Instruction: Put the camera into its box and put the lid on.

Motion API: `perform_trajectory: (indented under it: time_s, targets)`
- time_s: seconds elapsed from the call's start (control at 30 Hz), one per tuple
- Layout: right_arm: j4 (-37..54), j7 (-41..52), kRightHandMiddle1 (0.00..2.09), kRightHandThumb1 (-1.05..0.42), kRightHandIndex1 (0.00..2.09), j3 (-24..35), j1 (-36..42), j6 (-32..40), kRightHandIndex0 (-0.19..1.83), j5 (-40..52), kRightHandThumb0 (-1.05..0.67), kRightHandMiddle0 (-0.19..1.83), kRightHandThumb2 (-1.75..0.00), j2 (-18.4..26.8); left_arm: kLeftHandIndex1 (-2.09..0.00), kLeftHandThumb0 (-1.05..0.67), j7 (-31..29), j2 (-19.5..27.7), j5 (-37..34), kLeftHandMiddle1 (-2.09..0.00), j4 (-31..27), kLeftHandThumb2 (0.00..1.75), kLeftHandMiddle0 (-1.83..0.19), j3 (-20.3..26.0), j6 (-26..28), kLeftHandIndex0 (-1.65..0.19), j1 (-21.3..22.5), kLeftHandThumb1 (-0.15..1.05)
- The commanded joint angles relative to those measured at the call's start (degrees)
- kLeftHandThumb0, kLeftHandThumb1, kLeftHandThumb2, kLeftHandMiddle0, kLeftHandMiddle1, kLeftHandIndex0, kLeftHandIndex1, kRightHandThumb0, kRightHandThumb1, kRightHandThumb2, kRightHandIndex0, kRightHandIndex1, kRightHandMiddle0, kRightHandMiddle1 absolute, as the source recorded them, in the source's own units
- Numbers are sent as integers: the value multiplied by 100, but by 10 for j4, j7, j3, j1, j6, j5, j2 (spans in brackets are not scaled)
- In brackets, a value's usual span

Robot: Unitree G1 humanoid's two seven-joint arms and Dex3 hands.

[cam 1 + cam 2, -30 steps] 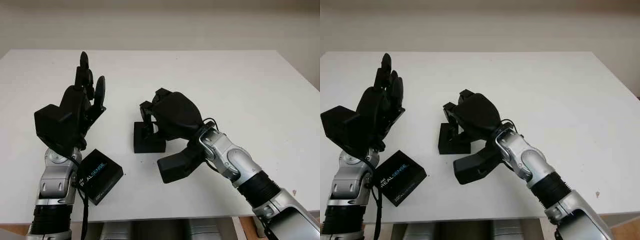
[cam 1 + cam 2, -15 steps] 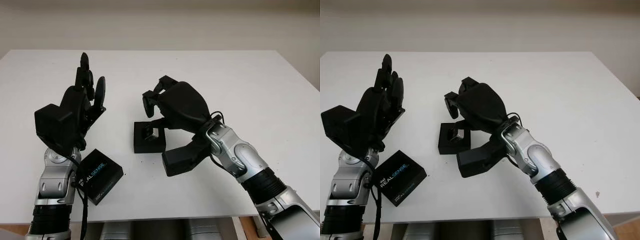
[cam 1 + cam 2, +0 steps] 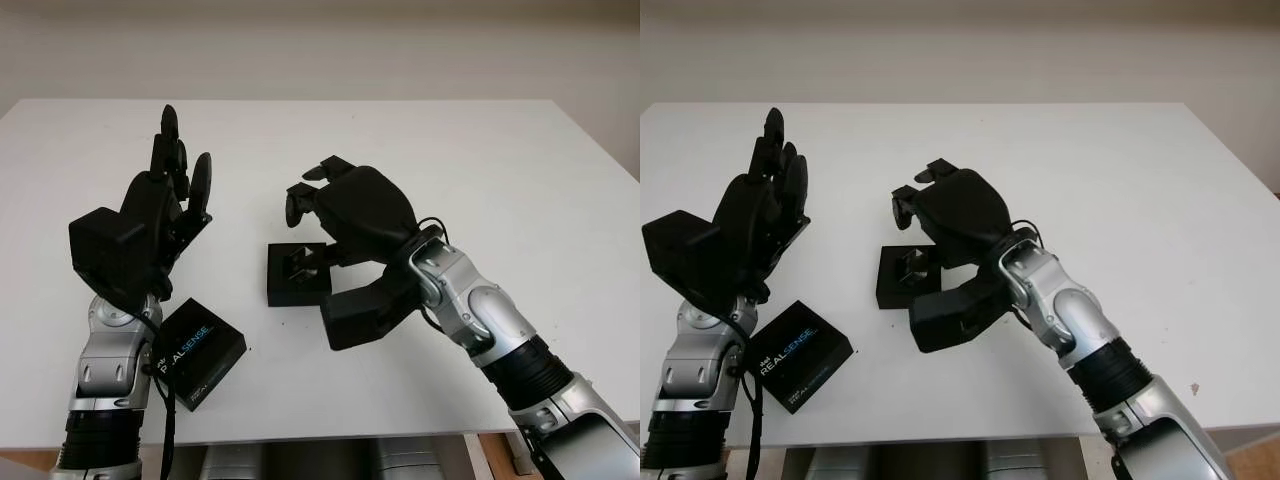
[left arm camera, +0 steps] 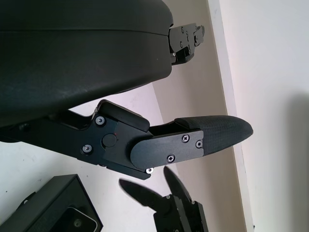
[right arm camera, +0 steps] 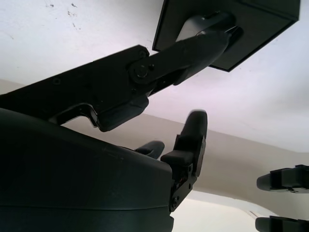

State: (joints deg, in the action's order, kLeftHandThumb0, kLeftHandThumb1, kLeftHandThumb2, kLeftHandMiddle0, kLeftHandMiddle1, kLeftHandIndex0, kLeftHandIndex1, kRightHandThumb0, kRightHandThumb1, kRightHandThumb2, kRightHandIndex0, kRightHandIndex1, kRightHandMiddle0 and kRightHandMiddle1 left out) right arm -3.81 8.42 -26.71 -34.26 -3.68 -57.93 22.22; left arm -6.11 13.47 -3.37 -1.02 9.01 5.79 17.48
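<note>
Both hands open: right hand point(image 3: 345, 210) above box point(image 3: 297, 275), left hand point(image 3: 160, 215) raised.

Left hand point(image 4: 145, 145) open over white table point(image 4: 270, 58), perhaps the box point(image 4: 53, 208) below

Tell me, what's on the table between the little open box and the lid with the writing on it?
Nothing. In the left eye view, only bare white table lies between the open box and the lid. They sit apart.

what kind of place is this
Probably a robot lab or test bench: a bare white table against a plain wall, holding just a black box and a RealSense lid.
</note>
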Motion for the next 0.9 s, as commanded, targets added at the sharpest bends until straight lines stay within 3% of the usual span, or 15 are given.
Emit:
perform_trajectory:
  time_s: [0.0, 0.17, 0.5, 0.53, 0.6, 0.7, 0.87]
  targets:
    - [21, 14, 48, -91, 16, -1, 4, 8, 16, -3, -95, 21, -5, 0, 0, -81, -2, 3, -2, 0, -8, 62, 19, 0, -1, 19, 6, 105]
    - [49, 53, 29, -94, 9, -3, 7, 17, 17, -12, -99, 23, -6, 1, 0, -81, 1, 1, 0, 0, -8, 62, 19, 0, -2, 19, 4, 105]
    - [45, 44, 30, -95, 10, -9, 14, 28, 23, -36, -95, 36, -5, -12, 0, -80, 3, -1, 1, 0, -10, 61, 19, -1, -3, 19, 1, 105]
    - [40, 38, 40, -95, 9, -10, 16, 32, 24, -40, -94, 35, -5, -16, 0, -81, 3, -1, 2, 0, -9, 61, 19, -2, -4, 19, 2, 105]
    - [30, 23, 96, -95, 8, -13, 17, 37, 28, -45, -92, 16, -5, -22, 0, -81, 4, -1, 2, 0, -10, 61, 19, -2, -3, 19, 2, 105]
    - [3, -21, 135, -95, 9, -16, 20, 41, 34, -53, -91, 11, -5, -33, 0, -82, 5, -2, 4, 0, -12, 61, 19, -3, -3, 19, -1, 105]
    - [-41, -54, 147, -95, 10, -23, 12, 40, 38, -52, -86, 11, -6, -41, 0, -82, 4, -3, 5, 0, -11, 61, 19, -3, -7, 19, -1, 105]
